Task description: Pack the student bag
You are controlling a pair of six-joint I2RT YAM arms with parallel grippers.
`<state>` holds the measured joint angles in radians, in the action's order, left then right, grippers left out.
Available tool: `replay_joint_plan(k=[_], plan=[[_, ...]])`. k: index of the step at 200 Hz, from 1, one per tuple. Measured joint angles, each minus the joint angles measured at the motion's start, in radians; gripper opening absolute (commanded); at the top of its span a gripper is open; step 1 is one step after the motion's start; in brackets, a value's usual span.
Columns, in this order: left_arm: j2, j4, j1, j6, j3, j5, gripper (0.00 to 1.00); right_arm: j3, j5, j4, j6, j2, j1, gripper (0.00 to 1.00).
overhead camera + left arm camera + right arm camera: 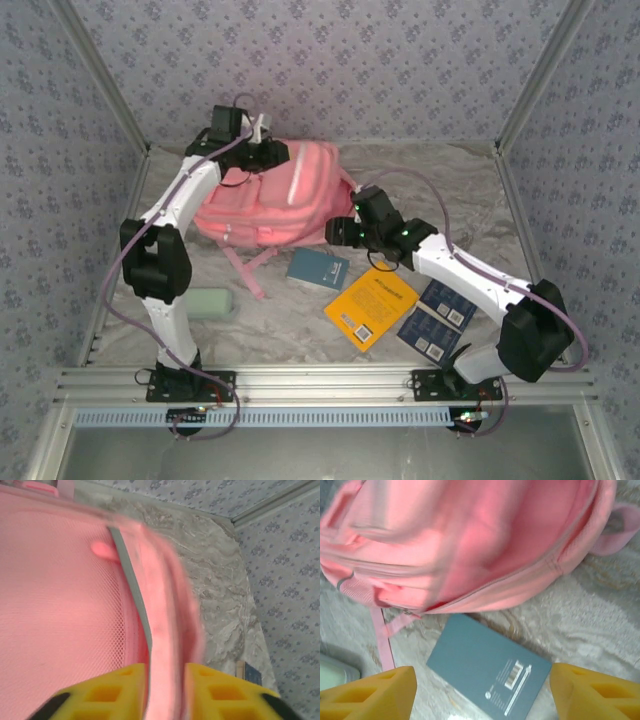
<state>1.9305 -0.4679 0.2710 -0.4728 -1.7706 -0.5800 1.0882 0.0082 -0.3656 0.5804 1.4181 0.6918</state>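
The student bag (275, 200) is a large soft pink backpack with white-trimmed zips. It lies toward the far edge of the surface (285, 338), left of the middle, with its straps trailing toward the near edge. Packing looks barely begun. Five things are out on the crinkled grey surface:

- a slate-blue notebook with a barcode on its cover (318, 268), just beside the bag's near edge
- a yellow paperback book (371, 305), nearer the middle
- two dark blue booklets (440, 318), side by side toward the near right corner
- a pale green oblong case (208, 303), by the near left edge

Whether anything has already gone into the bag is hidden from all three views.

The work in hand appears to be getting the bag open rather than loading it. The left fingers (110, 697) sit at the bag's far end, with a lip of pink fabric and grey trim running between them. That view is blurred, so I cannot tell whether they are pinching the lip or merely straddling it. The right fingers (370, 695) are spread wide with nothing between them, hovering over the slate-blue notebook beside the bag's zip line.

What is left, by this showing: hold the mouth open, then carry in each of the five things — all of the loading, in effect — and zip the bag shut.
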Motion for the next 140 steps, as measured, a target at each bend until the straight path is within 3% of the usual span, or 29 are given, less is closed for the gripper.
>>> replay_joint_plan(k=[59, 88, 140], plan=[[-0.241, 0.042, 0.028, -0.071, 0.379, 0.088, 0.53, -0.103, -0.062, -0.021, 0.069, 0.0, 0.018, 0.73], [-0.367, 0.108, 0.117, -0.117, 0.584, 0.13, 0.56, -0.133, -0.078, -0.019, 0.166, 0.012, 0.018, 0.71], [-0.358, 0.19, 0.215, -0.191, 0.842, 0.189, 0.56, -0.156, -0.139, 0.045, 0.277, 0.122, 0.013, 0.71]])
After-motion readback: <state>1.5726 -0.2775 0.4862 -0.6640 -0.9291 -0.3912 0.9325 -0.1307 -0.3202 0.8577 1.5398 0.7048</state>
